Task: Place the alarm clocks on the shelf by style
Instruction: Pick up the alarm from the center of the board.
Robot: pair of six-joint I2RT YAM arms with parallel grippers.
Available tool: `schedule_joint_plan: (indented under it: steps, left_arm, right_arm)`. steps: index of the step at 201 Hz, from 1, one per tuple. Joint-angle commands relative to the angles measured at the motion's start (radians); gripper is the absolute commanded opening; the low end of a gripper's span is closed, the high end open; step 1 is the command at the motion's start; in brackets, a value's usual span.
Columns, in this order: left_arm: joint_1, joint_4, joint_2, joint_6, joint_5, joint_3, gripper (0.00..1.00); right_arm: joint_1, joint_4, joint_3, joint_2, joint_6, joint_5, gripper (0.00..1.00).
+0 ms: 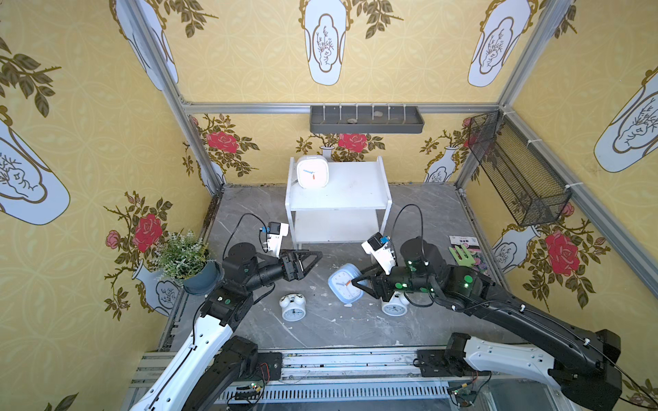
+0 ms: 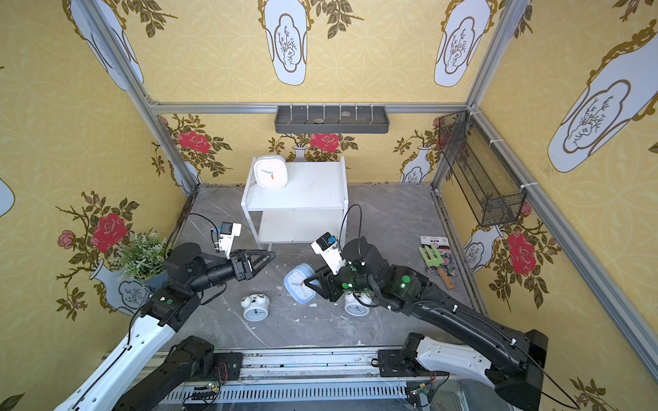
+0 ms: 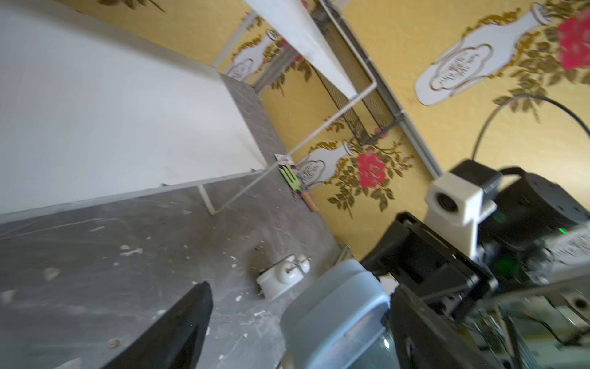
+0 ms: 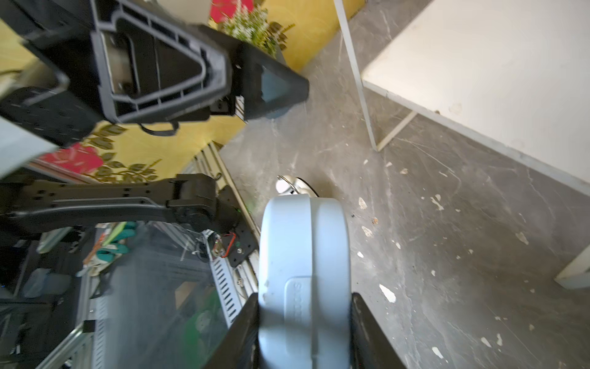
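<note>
Light blue clock [image 1: 344, 286]: tilted, clamped at its edges between the partly closed jaws of the right gripper [image 4: 303, 335]. Twin-bell clock [image 1: 394, 306] lies under that gripper's wrist. The second twin-bell clock [image 1: 292, 309] lies near the left gripper [image 1: 315, 259], whose jaws stand wide and empty. White square clock [image 1: 312, 172]: on the shelf [image 1: 356, 194] top board, well beyond both grippers.

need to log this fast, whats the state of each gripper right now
Left gripper: open, holding nothing.
Right gripper: closed on the blue clock.
</note>
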State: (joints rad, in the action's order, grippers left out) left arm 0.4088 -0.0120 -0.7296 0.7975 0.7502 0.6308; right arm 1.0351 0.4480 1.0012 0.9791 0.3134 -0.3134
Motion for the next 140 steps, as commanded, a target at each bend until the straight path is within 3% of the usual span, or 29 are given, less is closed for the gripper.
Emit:
schedule_joint_plan:
  steps: [1,26,82,140]
  left_arm:
    - [-0.004,-0.184,0.000,0.028,0.260,-0.007,0.93]
    - [-0.004,-0.329,-0.007,0.067,0.357,-0.032,0.96]
    - [0.018,-0.366,-0.044,0.045,0.437,-0.022,0.94]
    - [0.059,-0.397,-0.071,0.044,0.442,-0.020,0.56]
  right_arm:
    - [-0.018,-0.015,0.036,-0.020,-0.006,-0.144,0.24]
    - [-0.026,-0.010,0.082,-0.013,-0.008,-0.186,0.25]
    - [-0.032,-0.024,0.164,0.034,-0.020,-0.261,0.25]
    - [-0.042,-0.041,0.189,0.079,-0.030,-0.285,0.25]
